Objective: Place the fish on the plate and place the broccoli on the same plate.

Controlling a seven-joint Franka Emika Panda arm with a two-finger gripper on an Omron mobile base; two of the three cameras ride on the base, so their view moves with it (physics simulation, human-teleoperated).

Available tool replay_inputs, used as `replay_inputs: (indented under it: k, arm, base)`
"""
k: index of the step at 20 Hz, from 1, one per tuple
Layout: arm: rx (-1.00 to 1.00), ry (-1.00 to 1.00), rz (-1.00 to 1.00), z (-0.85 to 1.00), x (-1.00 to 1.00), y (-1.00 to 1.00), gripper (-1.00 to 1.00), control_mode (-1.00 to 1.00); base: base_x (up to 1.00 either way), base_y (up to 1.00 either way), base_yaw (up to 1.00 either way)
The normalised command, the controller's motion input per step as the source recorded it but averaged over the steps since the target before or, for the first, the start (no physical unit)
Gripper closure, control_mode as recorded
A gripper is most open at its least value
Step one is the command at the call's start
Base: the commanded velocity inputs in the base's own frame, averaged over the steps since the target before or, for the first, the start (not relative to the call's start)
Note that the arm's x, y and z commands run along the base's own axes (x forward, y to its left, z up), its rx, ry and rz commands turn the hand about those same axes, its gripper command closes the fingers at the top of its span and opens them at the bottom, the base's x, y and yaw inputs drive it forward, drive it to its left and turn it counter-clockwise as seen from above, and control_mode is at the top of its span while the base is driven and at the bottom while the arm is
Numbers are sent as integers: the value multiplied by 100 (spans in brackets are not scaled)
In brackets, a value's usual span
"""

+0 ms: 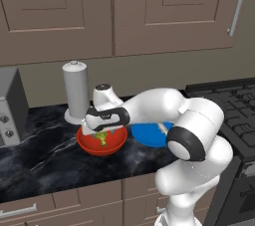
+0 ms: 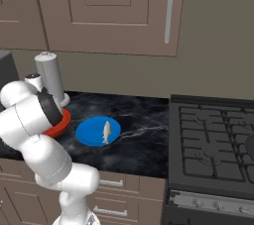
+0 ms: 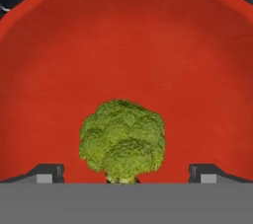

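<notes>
One fish (image 2: 106, 132). One blue plate (image 2: 89, 132). One broccoli floret (image 3: 122, 141). One red bowl (image 1: 102, 143). One grey cylinder canister (image 1: 75, 92). One toaster (image 1: 11, 105). One stove (image 2: 218, 140). One robot arm (image 1: 194, 135), one tool (image 3: 126, 173) with two fingertips (image 3: 47, 172). One tabletop (image 2: 144, 140).

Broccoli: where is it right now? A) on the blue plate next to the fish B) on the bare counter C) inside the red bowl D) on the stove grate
C: the broccoli sits inside the red bowl, between the open end effector fingertips, while the fish lies alone on the blue plate.
</notes>
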Motion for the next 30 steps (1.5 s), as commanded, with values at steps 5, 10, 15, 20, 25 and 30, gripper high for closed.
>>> replay_inputs:
  k: [5, 10, 15, 20, 25, 30]
  arm:
    - [0, 0, 0, -10, 8, 6, -100, -100]
    - [0, 0, 0, -11, 6, 5, -100, -100]
    - [0, 0, 0, -11, 4, 4, -100, -100]
    - [0, 0, 0, -8, 1, 0, -100, -100]
    - [0, 0, 0, -2, -3, 0, 100, -100]
    - [0, 0, 0, -1, -14, 0, 100, -100]
  base:
    - [0, 0, 0]
    - [0, 0, 0]
    - [0, 0, 0]
    - [0, 0, 0]
    - [0, 0, 0]
    - [0, 0, 0]
